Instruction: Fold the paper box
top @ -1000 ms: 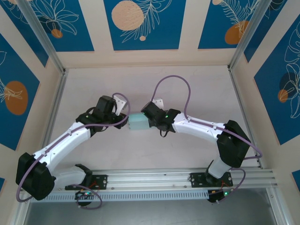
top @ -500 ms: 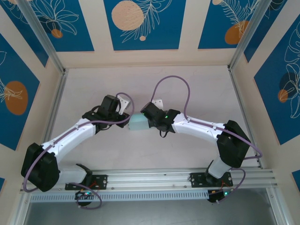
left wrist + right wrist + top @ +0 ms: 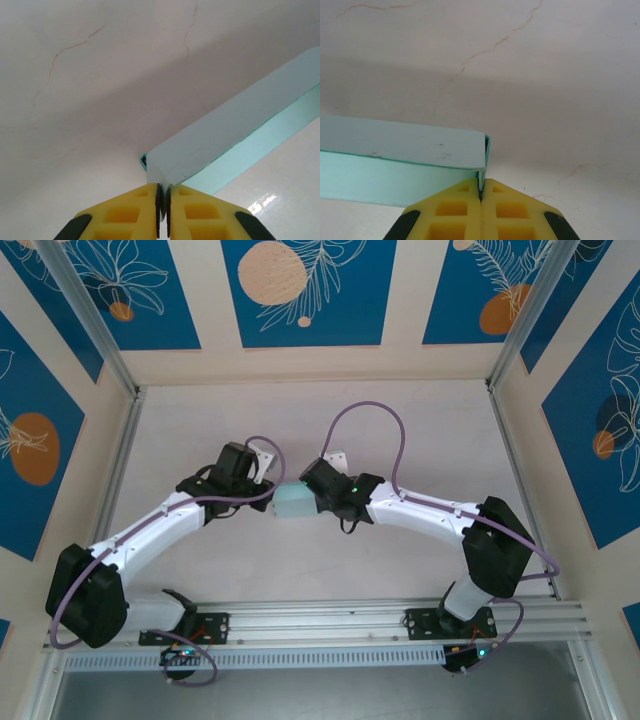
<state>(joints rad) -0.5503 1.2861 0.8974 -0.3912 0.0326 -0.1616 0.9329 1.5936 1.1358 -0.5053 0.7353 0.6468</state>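
The pale, hairline-cracked table (image 3: 420,430) has the light-blue paper box (image 3: 293,503) at its middle, touching or lifted unclear.

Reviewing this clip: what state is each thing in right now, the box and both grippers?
paper box: folded up into a box shape, pinched at opposite ends by the two grippers; lifted or resting, cannot tell.
left gripper: shut on a thin wall edge at one corner of the paper box.
right gripper: shut on a thin wall edge at the opposite end of the paper box.
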